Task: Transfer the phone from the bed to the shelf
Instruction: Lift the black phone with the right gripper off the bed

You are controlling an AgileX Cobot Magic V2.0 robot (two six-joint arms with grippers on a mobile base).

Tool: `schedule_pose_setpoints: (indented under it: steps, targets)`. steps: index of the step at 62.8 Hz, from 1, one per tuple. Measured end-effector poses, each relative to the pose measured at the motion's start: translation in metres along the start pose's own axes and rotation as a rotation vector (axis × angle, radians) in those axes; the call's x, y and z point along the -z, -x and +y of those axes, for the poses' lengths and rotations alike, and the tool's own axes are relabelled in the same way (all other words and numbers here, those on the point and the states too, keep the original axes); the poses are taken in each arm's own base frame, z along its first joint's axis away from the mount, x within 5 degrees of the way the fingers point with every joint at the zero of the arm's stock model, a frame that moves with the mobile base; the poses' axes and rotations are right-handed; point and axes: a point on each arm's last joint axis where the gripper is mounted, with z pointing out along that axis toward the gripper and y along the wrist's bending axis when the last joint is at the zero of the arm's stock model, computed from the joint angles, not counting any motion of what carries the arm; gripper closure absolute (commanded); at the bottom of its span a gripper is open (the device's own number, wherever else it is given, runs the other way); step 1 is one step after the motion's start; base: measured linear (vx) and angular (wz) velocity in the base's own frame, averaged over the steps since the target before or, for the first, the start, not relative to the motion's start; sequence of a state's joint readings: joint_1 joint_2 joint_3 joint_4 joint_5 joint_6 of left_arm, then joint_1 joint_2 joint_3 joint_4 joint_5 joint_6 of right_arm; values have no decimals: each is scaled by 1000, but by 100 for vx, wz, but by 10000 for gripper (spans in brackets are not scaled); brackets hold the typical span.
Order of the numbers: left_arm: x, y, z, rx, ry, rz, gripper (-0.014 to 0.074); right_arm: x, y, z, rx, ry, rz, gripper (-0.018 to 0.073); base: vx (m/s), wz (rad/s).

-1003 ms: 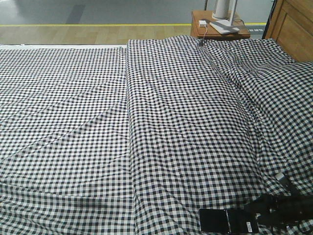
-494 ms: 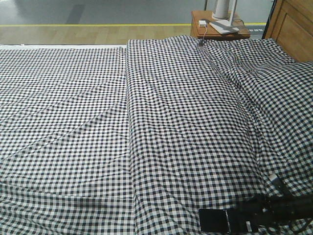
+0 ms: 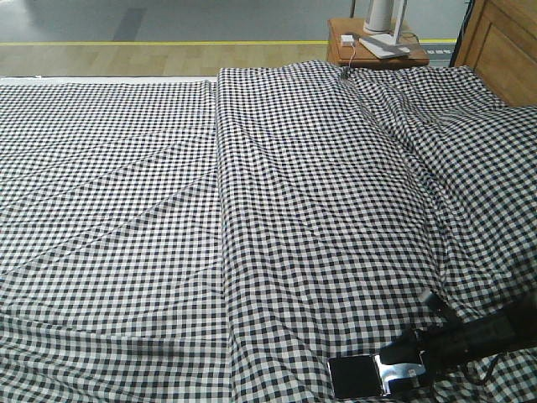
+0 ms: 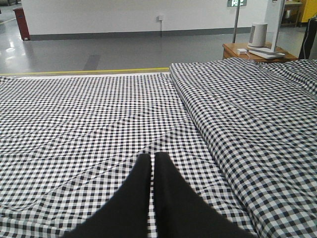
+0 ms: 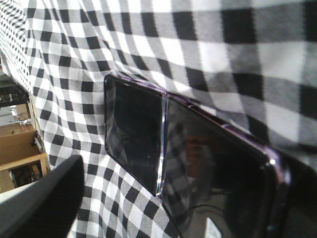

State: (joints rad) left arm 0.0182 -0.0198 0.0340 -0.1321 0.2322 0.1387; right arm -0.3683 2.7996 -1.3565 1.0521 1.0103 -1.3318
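Right gripper (image 3: 403, 367) with jaws apart, straddling right end of phone (image 3: 352, 376), phone lying on bed (image 3: 126, 210)

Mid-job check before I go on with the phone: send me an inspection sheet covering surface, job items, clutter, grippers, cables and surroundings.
Surface: bed, black-and-white check cover with long folds and a raised ridge down its middle.
Job's things: phone lies on the cover at the near edge, glossy, with a crease across its middle; the shelf is partly in view.
Clutter: nothing seen on the cover.
Grippers: right gripper is at the phone's right end, grip cannot be confirmed; left gripper is shut, holding nothing, above the cover.
Cables: white cable runs off the bedside table toward the bed.
Surroundings: white adapter on that table, wooden headboard, yellow floor line.
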Motion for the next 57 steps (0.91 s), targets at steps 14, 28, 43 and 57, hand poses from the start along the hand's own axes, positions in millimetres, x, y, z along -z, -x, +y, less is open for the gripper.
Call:
schedule_pose_setpoints:
  steps: [14,28,43,57]
  targets:
    - [0,0,0,0,0,0,596,0,-2,-1,12,-2,18,311,0,0]
    - [0,0,0,0,0,0,596,0,-4,-1,31,-8,42,574,0,0]
    - [0,0,0,0,0,0,596,4,3,1,58,18,41,567,0,0]
    - [0,0,0,0,0,0,596,22,17,20,108,50,15,565,0,0]
